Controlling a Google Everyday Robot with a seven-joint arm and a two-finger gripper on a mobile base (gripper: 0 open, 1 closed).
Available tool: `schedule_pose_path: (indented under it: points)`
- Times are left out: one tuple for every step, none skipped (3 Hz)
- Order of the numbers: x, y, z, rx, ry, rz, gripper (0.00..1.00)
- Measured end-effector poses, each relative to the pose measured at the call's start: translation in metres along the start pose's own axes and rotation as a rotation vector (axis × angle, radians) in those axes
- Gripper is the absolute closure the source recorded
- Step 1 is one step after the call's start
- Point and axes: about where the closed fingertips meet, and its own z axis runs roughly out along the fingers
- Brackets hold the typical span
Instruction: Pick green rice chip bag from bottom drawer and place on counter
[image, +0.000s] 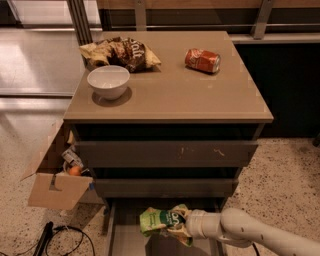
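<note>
The green rice chip bag (161, 220) is light green with a dark round logo. My gripper (181, 223) is shut on its right end and holds it over the open bottom drawer (125, 237), at the bottom middle of the camera view. The white arm reaches in from the lower right. The counter (170, 90) is the tan top of the three-drawer cabinet, above the drawers.
On the counter stand a white bowl (108, 82), a brown-and-cream chip bag (121, 52) and a red soda can (202, 60) on its side. An open cardboard box (57, 175) with clutter stands left of the cabinet. Black cables (52, 237) lie on the floor.
</note>
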Motion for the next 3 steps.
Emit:
schedule_pose_path:
  points:
    - [0.0,0.0,0.0,0.0,0.0,0.0,1.0]
    - [-0.018,0.003,-0.015,0.003,-0.011,-0.033,1.0]
    - [-0.069,0.017,-0.053,0.008,-0.028,-0.121,1.0]
